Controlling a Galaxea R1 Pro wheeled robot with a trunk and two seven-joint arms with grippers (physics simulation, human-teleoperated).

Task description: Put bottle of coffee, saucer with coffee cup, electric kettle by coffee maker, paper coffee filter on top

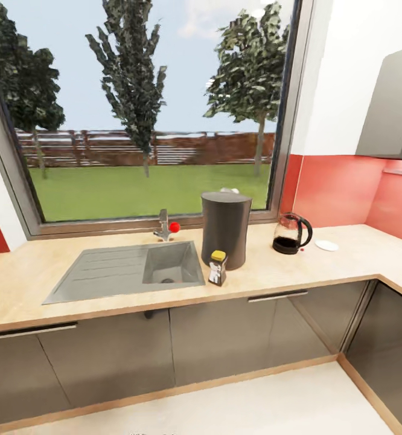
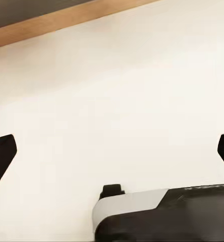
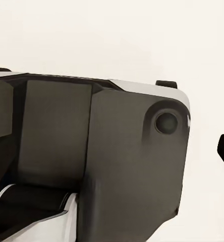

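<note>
1. On the kitchen countertop (image 1: pixel 322 266), the bottle of coffee (image 1: pixel 218 267) stands touching the coffee maker (image 1: pixel 226 229), seemingly already placed.
2. The electric kettle (image 1: pixel 292 234) and saucer (image 1: pixel 326 244) sit further right, apart.
3. The left gripper (image 2: pixel 112 151) hangs spread wide over the floor (image 2: pixel 122 91), empty; the right gripper's state I cannot tell.

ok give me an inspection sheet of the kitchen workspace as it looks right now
Surface: kitchen countertop, light wood grain, L-shaped, with an inset sink.
Job's things: coffee maker upright behind the bottle of coffee; electric kettle to its right; saucer beyond the kettle, bare. Something pale sits on the coffee maker's top; cannot tell what.
Clutter: nothing seen.
Grippers: left gripper open over pale floor; right gripper state unclear.
Cables: nothing seen.
Surroundings: window onto lawn and trees, faucet, red backsplash, dark cabinet fronts.
</note>
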